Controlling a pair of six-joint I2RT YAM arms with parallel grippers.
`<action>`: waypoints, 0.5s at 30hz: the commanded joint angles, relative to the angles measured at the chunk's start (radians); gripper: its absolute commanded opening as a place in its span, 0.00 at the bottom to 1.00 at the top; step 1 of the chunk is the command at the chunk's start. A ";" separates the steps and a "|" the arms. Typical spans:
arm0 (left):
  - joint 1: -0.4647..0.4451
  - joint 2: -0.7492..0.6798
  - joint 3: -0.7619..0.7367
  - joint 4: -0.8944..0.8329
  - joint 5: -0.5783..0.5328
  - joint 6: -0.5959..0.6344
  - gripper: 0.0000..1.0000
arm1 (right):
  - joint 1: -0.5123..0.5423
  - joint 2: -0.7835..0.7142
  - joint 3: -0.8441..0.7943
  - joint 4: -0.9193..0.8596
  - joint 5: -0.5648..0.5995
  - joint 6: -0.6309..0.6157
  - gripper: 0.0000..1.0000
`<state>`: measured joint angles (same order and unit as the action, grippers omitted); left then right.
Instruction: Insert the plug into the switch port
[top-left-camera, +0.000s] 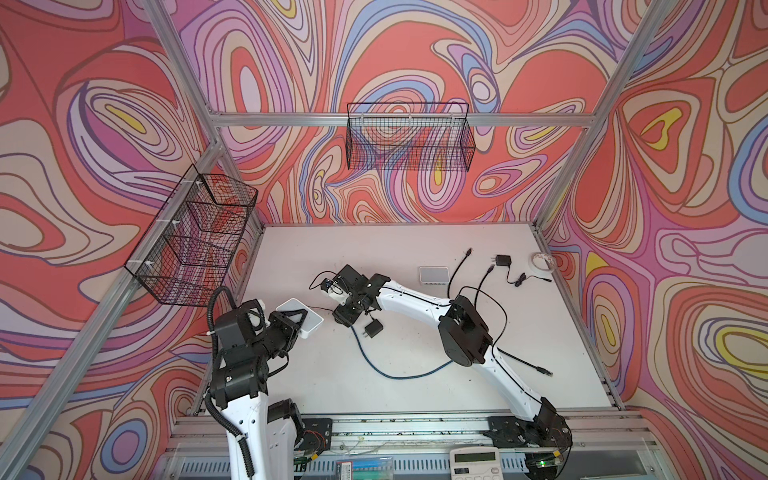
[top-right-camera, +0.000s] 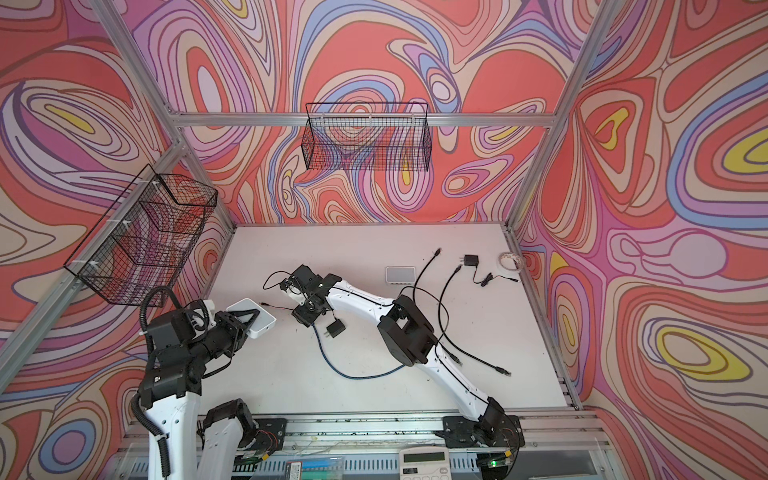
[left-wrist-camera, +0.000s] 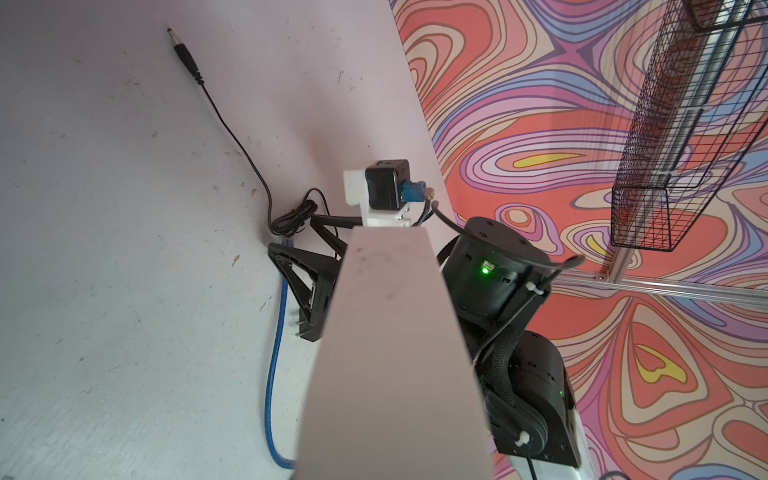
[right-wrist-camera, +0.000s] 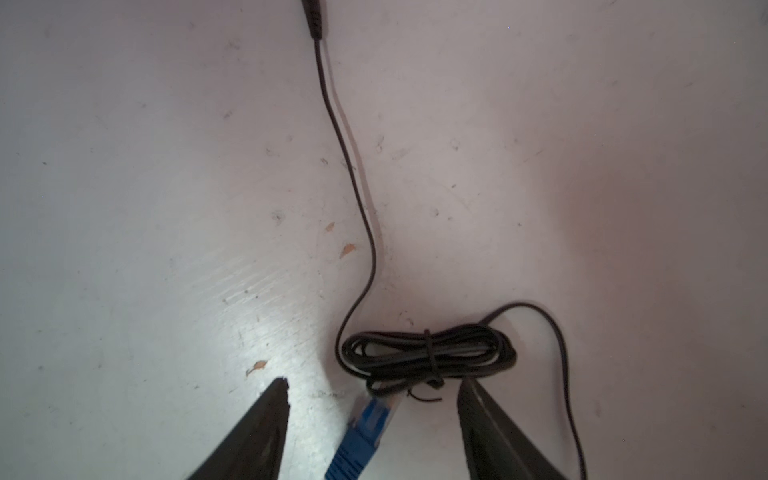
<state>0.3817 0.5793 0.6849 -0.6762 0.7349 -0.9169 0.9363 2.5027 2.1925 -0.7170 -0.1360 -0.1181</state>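
Blue plug (right-wrist-camera: 372, 417), white switch (top-left-camera: 312, 323), swirled red-purple walls (top-left-camera: 415, 62).

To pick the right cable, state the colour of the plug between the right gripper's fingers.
Blue plastic plug, clear at its tip; clearest in the right wrist view.

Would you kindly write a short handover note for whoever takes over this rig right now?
Left pincer: shut on the white switch, which it holds tilted at the left of the table.
Right pincer: open, lowered over the blue plug with a finger on each side, not gripping.
The plug lies on the table beside a bundled black cord; its blue cable trails toward the front.
Done: switch in hand.
Left: grasp the plug, align it, insert it into a switch port.
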 joint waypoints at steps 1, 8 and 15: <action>0.012 -0.019 0.034 -0.055 0.017 0.020 0.00 | 0.018 -0.001 -0.018 0.064 0.045 -0.064 0.66; 0.012 -0.032 0.057 -0.093 0.012 0.038 0.00 | 0.029 -0.008 -0.034 0.108 0.041 -0.097 0.66; 0.013 -0.043 0.067 -0.103 0.027 0.028 0.00 | 0.038 0.088 0.096 0.035 0.039 -0.131 0.59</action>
<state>0.3874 0.5526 0.7200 -0.7612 0.7376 -0.9009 0.9649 2.5381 2.2440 -0.6556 -0.1005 -0.2218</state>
